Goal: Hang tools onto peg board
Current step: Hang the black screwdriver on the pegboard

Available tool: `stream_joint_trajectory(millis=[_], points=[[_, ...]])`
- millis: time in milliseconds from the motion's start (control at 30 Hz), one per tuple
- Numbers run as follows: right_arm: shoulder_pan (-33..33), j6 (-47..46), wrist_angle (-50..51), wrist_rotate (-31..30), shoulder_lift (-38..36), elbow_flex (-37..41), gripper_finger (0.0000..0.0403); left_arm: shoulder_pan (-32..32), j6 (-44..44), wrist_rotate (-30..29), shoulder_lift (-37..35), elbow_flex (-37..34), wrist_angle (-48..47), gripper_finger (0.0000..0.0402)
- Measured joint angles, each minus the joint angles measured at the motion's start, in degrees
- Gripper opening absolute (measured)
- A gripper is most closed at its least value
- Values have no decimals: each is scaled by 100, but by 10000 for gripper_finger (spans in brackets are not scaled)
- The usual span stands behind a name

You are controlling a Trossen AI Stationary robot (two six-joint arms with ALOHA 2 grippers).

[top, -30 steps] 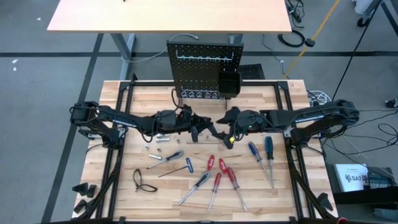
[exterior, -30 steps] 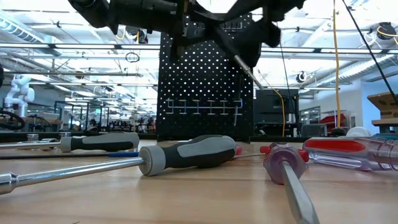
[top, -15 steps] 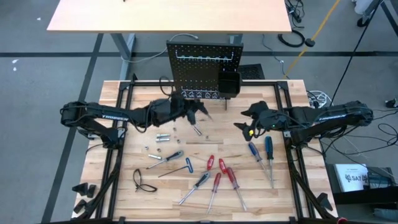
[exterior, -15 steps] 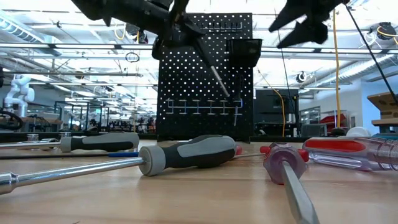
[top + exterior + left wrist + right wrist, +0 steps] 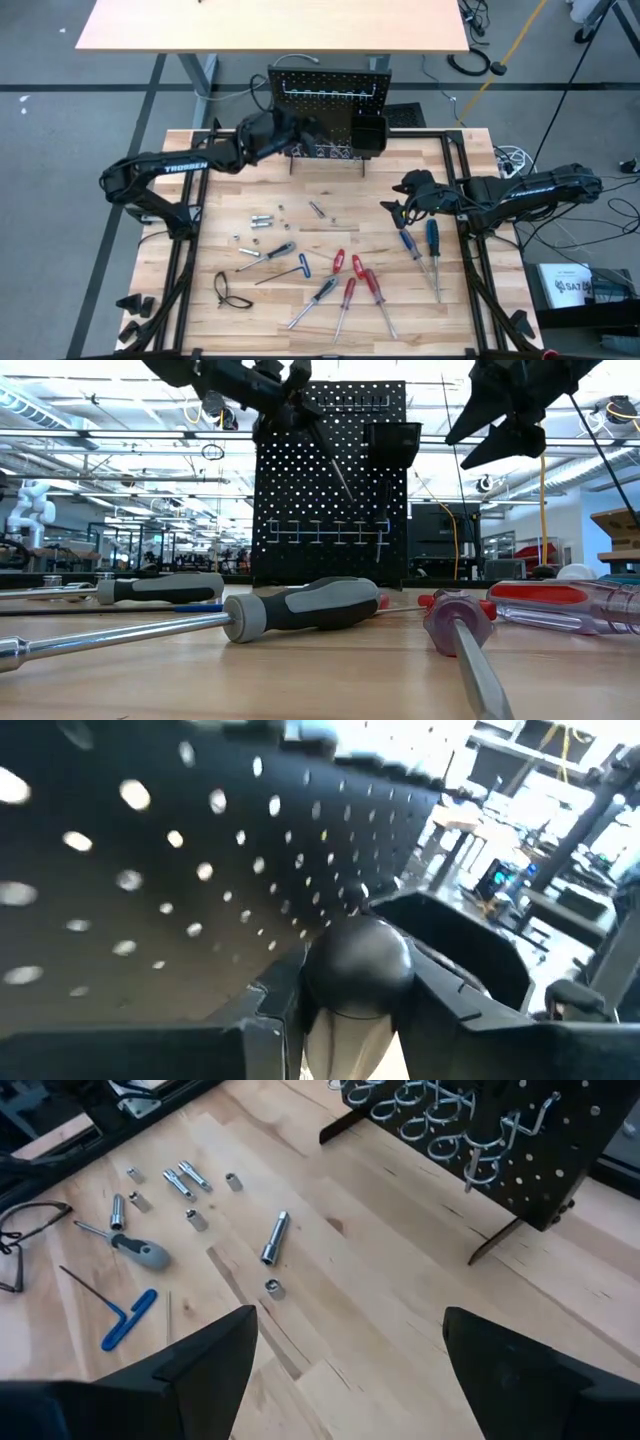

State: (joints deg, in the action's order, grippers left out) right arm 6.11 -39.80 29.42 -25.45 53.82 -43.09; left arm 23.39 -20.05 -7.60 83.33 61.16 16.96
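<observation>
Since the earlier frames: left gripper point(image 5: 305, 128) has risen from mid-table to the face of the peg board point(image 5: 330, 95); right gripper point(image 5: 393, 210) has drawn back toward the right side of the table.

Left gripper: fingers closed on a black-handled screwdriver point(image 5: 335, 465), rounded handle end showing between them in the left wrist view point(image 5: 358, 965), silver shaft slanting down across the perforated panel in the low view.

Right gripper: fingers spread wide point(image 5: 215, 1355), holding nothing, raised above the tabletop point(image 5: 480, 300).

Peg board: upright at the table's far edge, silver hook rail point(image 5: 330, 97) near the top, small black bin point(image 5: 368, 133) on its right part.

Tools on the tabletop: two blue-handled screwdrivers point(image 5: 424, 240) just beside the right gripper; red-handled screwdrivers point(image 5: 355, 275) near centre front; blue T-handle key point(image 5: 297, 266); grey-and-black screwdriver point(image 5: 272, 252); small silver bits point(image 5: 260, 220) on the left half; one silver socket point(image 5: 317, 209) at mid-table.
</observation>
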Motion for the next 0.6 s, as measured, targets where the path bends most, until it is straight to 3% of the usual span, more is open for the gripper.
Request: stream_joint_trajectory(millis=[200,600], points=[[0,18,-12,-9,0,0,310,-1,99,160,310,153,24,112],[-2,36,0,-26,2,0,310,-188,806,-188,648,344,275,112]])
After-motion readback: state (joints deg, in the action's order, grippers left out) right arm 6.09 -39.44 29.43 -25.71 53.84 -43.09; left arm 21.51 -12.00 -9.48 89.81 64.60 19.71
